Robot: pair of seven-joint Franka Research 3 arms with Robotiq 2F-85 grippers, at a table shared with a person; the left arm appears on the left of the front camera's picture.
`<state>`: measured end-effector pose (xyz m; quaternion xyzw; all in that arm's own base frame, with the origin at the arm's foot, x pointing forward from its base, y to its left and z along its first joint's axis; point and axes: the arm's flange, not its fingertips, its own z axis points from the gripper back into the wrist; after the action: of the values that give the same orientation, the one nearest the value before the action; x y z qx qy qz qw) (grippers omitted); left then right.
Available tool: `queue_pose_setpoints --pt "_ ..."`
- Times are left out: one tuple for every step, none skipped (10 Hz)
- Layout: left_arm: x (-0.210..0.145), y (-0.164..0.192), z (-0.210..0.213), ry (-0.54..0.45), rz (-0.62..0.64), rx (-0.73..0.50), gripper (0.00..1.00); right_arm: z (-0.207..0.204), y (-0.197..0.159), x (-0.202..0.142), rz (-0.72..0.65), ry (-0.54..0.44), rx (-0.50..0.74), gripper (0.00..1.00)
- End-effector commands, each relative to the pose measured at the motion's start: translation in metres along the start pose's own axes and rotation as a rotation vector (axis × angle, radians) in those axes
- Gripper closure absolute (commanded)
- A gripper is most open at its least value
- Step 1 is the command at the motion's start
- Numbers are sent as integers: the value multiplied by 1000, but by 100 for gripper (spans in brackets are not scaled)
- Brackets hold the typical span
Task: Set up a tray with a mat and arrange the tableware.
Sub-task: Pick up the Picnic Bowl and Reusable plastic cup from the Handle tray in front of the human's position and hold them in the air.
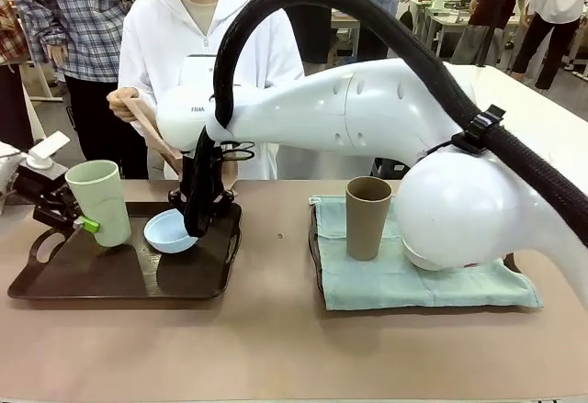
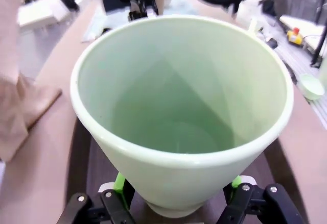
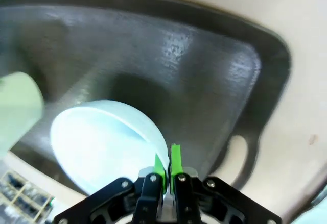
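Pale green tumbler (image 1: 101, 201): clamped by left tool (image 2: 177, 206), at tray (image 1: 110, 279) left end; light blue bowl (image 3: 97, 142): rim pinched by right tool (image 3: 166, 170), tilted over tray's right; to be levelled before release.

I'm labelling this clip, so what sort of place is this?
Most likely a robotics lab, not a home: white robot arms handle a pale green plastic tumbler and light blue round bowl at a dark brown plastic tray, with other people and worktables behind.

A pale green tumbler (image 1: 99, 201), light blue bowl (image 1: 168, 231), brown tumbler (image 1: 367, 217), dark tray (image 1: 110, 276), teal mat (image 1: 404, 284)
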<state>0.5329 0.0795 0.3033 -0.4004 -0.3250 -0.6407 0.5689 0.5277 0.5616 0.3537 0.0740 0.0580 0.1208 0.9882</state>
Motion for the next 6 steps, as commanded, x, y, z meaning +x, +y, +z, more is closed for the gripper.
queue_pose_setpoints --pt "38 -40 39 -16 -60 8 100 34 -2 -38 24 10 18 100" --pt "58 -53 51 -14 -84 28 100 52 0 -58 26 -19 6 100" --pt "77 -64 59 -15 -115 31 100 68 2 -74 20 -40 3 100" --pt "92 -74 66 5 -132 41 100 84 6 -89 9 -60 -7 100" --pt "107 -86 71 33 -135 48 100 100 11 -105 -7 -68 -17 100" --pt "118 -95 75 49 -142 44 100 113 14 -117 -21 -85 -27 100"
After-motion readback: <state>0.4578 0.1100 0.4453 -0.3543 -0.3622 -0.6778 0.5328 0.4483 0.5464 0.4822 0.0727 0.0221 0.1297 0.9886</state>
